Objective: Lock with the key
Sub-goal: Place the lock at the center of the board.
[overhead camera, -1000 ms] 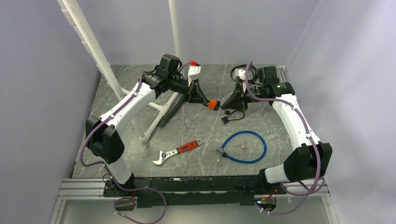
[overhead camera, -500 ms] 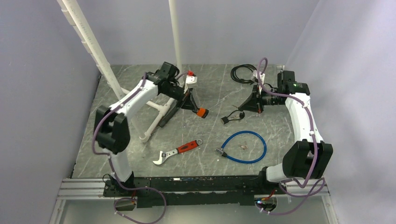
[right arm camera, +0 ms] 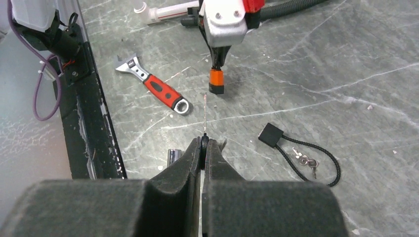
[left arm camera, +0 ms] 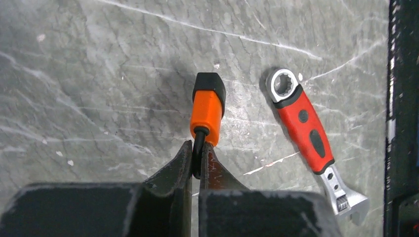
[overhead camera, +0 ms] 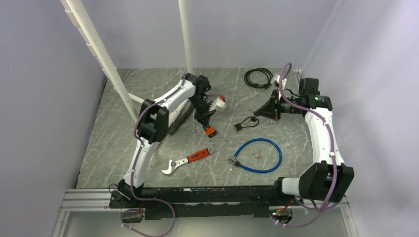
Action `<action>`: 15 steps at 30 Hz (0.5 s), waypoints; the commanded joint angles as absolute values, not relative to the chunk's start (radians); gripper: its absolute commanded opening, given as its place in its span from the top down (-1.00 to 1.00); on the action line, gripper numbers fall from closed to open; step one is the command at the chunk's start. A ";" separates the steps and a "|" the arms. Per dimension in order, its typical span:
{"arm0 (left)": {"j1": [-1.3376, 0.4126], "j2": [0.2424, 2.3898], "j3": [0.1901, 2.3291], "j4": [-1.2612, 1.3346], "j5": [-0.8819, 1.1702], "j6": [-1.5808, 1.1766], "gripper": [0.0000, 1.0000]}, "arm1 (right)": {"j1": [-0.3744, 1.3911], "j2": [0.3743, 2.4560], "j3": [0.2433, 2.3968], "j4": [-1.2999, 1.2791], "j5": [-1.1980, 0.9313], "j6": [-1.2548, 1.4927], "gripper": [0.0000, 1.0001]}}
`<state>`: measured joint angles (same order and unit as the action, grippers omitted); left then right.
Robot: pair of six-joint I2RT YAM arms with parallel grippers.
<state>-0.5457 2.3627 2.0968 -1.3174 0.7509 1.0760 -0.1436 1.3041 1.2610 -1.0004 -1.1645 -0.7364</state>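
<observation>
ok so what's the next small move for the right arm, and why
Probably ease the right gripper forward toward the lock. Its jaws are shut on the thin key, whose tip points at the lock's black end across a gap, while the left gripper pinches the lock by its black loop. The keyhole itself is not visible.

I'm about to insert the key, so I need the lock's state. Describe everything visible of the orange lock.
The orange lock is a small blocky body, plastic-looking orange, with a black cap on the end away from the left gripper. A thin black shackle leaves its near end and is pinched in that gripper's shut jaws, the only contact visible. It hangs cap-down over the grey table, clear of the red-handled wrench; whether its cap touches the surface is unclear. No keyhole shows.
</observation>
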 commanded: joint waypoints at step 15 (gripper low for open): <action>-0.607 2.270 2.094 -0.897 0.408 0.970 -0.30 | -0.150 1.235 1.233 -0.877 -1.227 -0.607 1.00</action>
<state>-0.6121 2.4062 2.1120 -1.0912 0.4374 1.1572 -0.1455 1.2644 1.2312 -0.9287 -1.1885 -0.6342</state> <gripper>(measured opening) 0.508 0.020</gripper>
